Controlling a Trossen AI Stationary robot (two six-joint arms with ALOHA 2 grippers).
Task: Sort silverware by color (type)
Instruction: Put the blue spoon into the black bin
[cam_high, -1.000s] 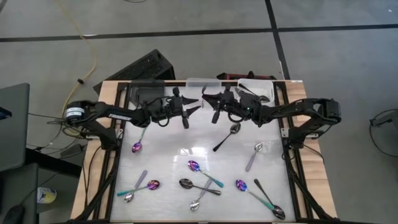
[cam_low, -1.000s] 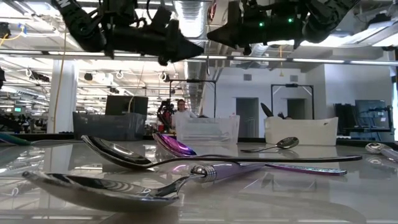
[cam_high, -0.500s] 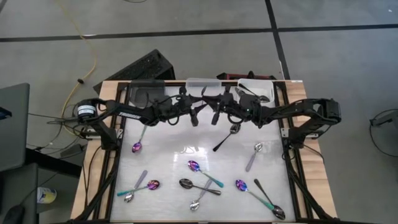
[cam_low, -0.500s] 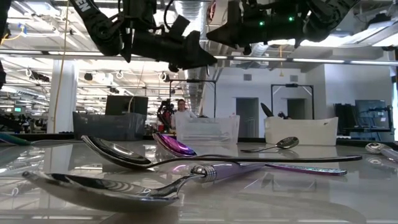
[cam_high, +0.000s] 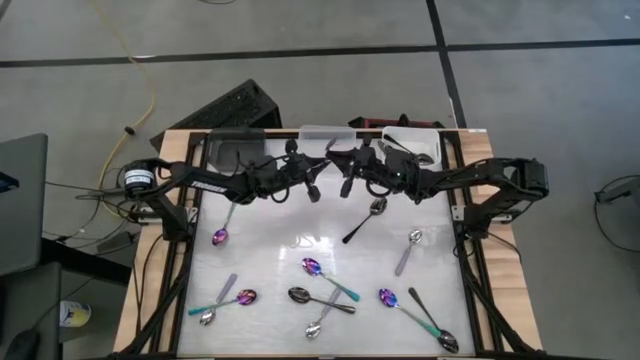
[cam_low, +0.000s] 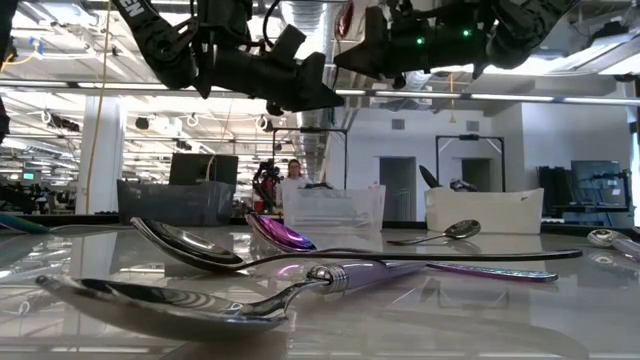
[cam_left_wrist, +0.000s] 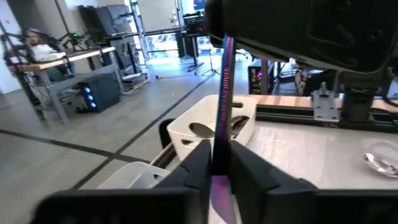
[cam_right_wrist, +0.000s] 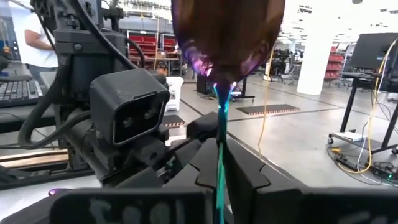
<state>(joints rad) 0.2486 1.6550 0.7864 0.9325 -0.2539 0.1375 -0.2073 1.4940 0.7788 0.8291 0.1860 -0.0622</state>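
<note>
An iridescent spoon (cam_right_wrist: 227, 37) with a teal-to-purple handle (cam_left_wrist: 224, 81) hangs in the air above the far middle of the table, between my two grippers. My left gripper (cam_high: 316, 186) comes from the table's left and is shut on it. From the right, my right gripper (cam_high: 345, 182) meets it tip to tip and is also shut on it. Several more spoons lie flat on the table, among them a silver one (cam_high: 375, 208), an iridescent one (cam_high: 313, 267) and a dark one (cam_high: 299, 295). My left gripper pinches the spoon's handle (cam_left_wrist: 219, 155) between its two fingers, coming level from the table's left. The handle runs on from the fingers toward the other gripper. The spoon is clear of the table. My right gripper has the teal handle (cam_right_wrist: 219, 149) between its two fingers, coming about level from the table's right. The bowl (cam_right_wrist: 227, 56) stands on the wrist side of the fingers. The handle points at the left gripper.
Three small bins stand along the far edge: dark grey (cam_high: 235, 150), clear (cam_high: 325, 133) and white (cam_high: 415, 140), the white one holding spoons. Spoons lie scattered over the middle and near part of the table, such as those at the near right (cam_high: 440, 338) and near left (cam_high: 208, 316).
My left gripper has moved toward the table's right, up to the right gripper, and its spread fingers have shut on the handle of the spoon held there. The right gripper and the spoon have stayed in place.
</note>
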